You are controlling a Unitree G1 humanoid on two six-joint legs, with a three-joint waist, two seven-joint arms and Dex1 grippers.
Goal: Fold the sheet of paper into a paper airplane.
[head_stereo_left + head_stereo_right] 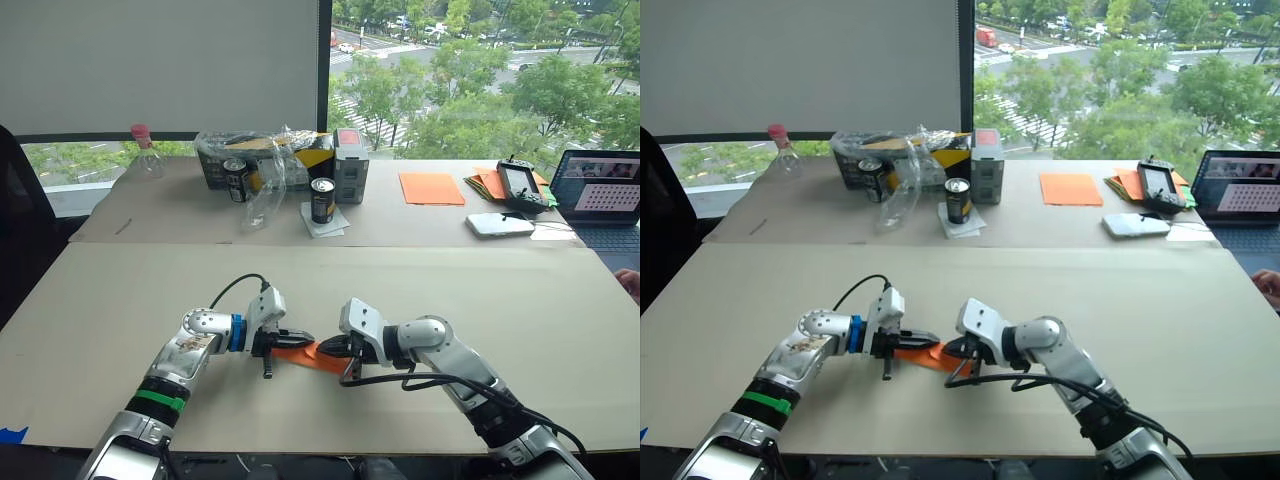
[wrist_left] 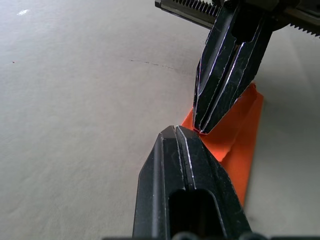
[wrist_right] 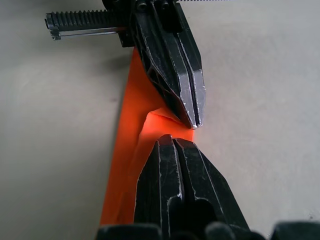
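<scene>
The sheet of paper [image 1: 308, 358] lies near the table's front edge, folded into a narrow orange wedge with layers, close to a paper airplane shape. My left gripper [image 1: 296, 343] and right gripper [image 1: 328, 349] meet tip to tip over its far long edge. Both have their fingers pressed together. In the right wrist view the sheet of paper [image 3: 127, 140] rises in a small bright fold just where the two tips meet. In the left wrist view the sheet of paper [image 2: 240, 130] runs away beneath the right gripper's fingers [image 2: 225, 75].
At the back stand two cans [image 1: 322, 200], a box [image 1: 351, 152], crumpled plastic and a bottle [image 1: 146, 155]. Back right lie a flat orange sheet [image 1: 432, 188], an orange stack [image 1: 487, 183], a controller [image 1: 522, 185], a white device [image 1: 500, 224] and a laptop [image 1: 605, 190]. A person's hand [image 1: 630, 283] shows at the right edge.
</scene>
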